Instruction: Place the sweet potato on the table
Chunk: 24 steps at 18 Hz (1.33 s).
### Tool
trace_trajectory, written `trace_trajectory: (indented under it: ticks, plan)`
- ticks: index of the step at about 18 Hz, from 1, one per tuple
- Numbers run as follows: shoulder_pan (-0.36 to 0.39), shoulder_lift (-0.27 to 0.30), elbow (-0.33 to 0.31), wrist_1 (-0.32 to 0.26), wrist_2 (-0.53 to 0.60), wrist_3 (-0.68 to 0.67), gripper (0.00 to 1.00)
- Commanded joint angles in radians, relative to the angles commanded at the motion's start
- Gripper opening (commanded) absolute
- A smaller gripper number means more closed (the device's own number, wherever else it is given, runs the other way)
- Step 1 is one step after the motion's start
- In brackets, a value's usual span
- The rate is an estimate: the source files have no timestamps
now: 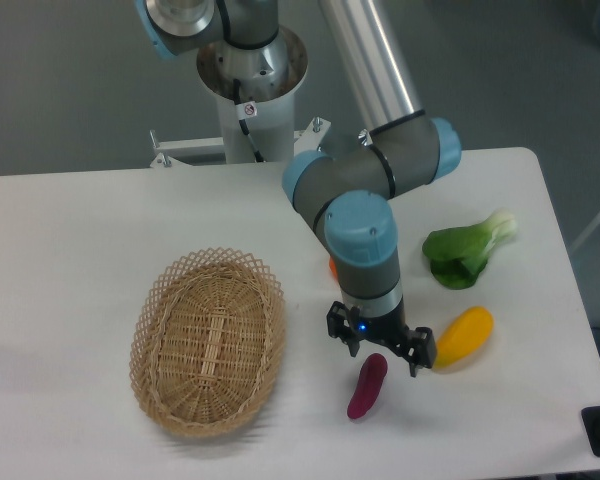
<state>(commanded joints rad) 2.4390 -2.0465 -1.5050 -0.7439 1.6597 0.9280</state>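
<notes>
The magenta-purple sweet potato lies on the white table, just right of the basket and near the front edge. My gripper hangs just above the sweet potato's upper end. Its jaws are spread wide and hold nothing. The fingers stand clear of the sweet potato on either side.
An oval wicker basket stands to the left, with nothing in it. A yellow-orange oblong fruit lies right beside the gripper's right finger. A green leafy vegetable lies further back right. A round orange shows partly behind the arm.
</notes>
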Motion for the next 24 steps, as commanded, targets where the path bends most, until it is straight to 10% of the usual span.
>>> trace_trajectory:
  ticks: [10, 15, 24]
  plan:
    - [0.138, 0.176, -0.032, -0.235, -0.004, 0.337, 1.0]
    - [0.233, 0.27, -0.126, -0.242, -0.092, 0.577, 1.0]
    - [0.272, 0.299, -0.15, -0.238, -0.129, 0.592, 1.0]
